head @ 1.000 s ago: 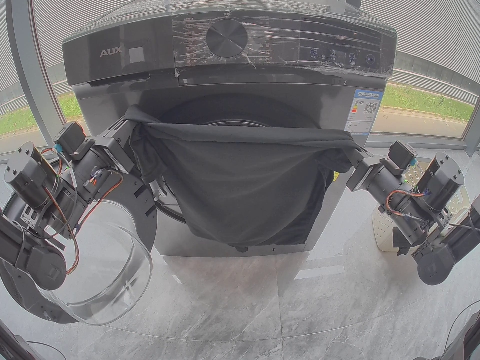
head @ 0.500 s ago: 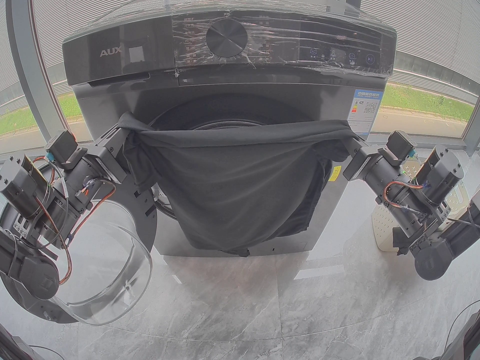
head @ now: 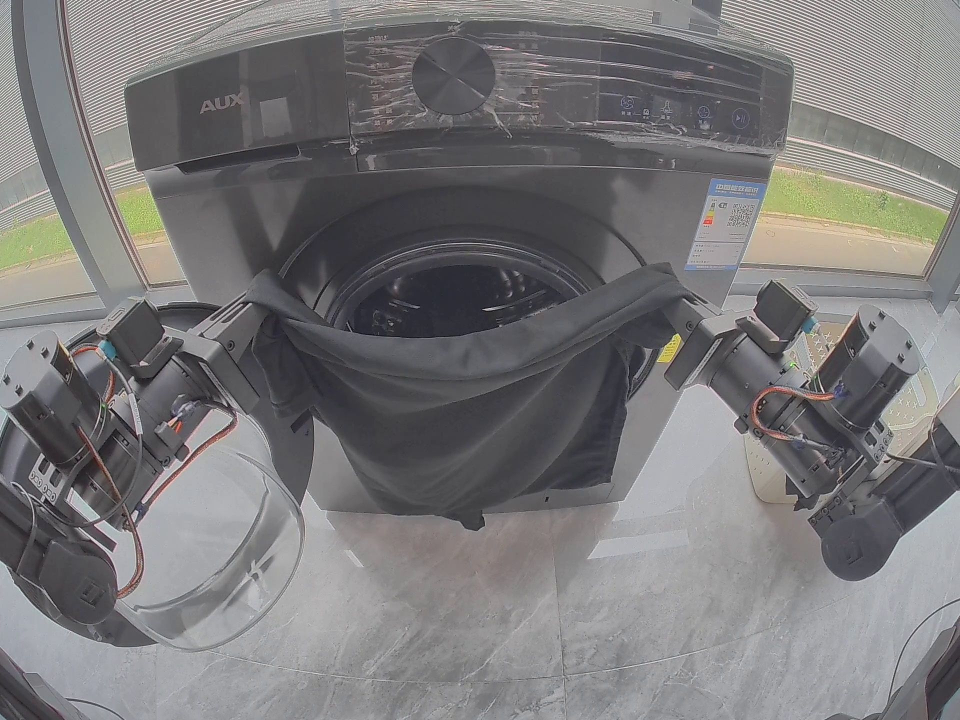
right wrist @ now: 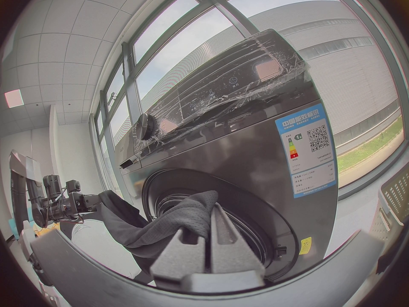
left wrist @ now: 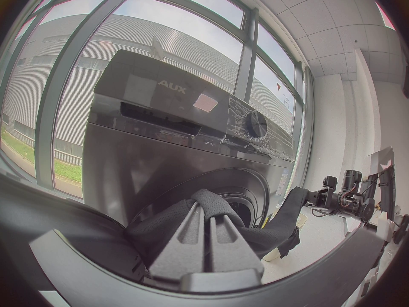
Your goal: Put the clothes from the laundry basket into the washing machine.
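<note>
The left gripper (head: 252, 310) and right gripper (head: 688, 314) each pinched a top corner of the black garment (head: 460, 402) — jaws pressed onto cloth — spreading it across the drum opening (head: 450, 287) of the washing machine (head: 240, 207), presumably for loading.

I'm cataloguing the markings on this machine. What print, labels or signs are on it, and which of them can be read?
Brand logo in pale capitals on the washing machine drawer panel: not quoted here.
Energy label: blue header, coloured bars, square code; print too small to read.
Control panel: lit icons and print beside the dial, under film, too small to read.
Yellow sticker: too small to read.
</note>
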